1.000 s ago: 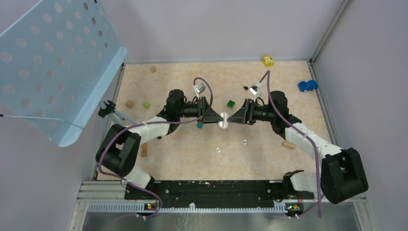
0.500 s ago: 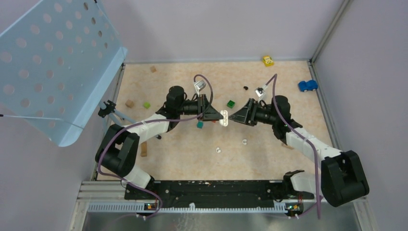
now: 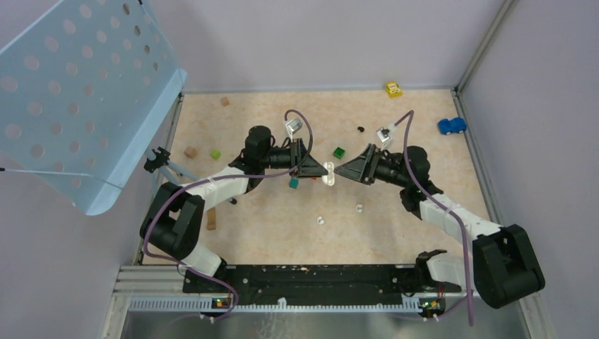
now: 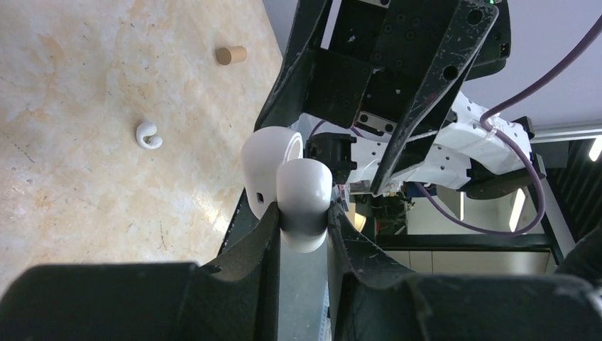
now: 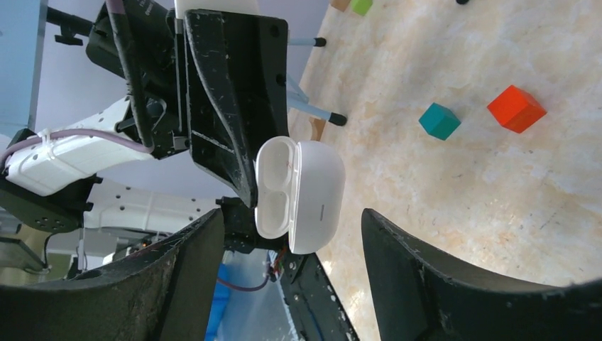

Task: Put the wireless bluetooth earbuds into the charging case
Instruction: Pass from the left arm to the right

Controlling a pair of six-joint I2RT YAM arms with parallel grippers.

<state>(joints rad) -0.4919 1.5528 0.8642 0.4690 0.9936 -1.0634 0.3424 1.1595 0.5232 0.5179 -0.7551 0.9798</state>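
Pinches charging case (image 3: 328, 174) in left gripper (image 3: 320, 169) above open table (image 3: 268, 219), clear of walls (image 3: 318, 42) — lid open toward spread right gripper (image 3: 338, 169), long axis crosswise to it.

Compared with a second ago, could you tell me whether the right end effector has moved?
Yes. The right end effector has risen slightly, without shifting sideways.

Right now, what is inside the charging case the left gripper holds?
The charging case, clamped in the left gripper, stands open. The hollow facing the right wrist camera shows only bare white plastic, with nothing seated in it. The other half's wells are hidden.
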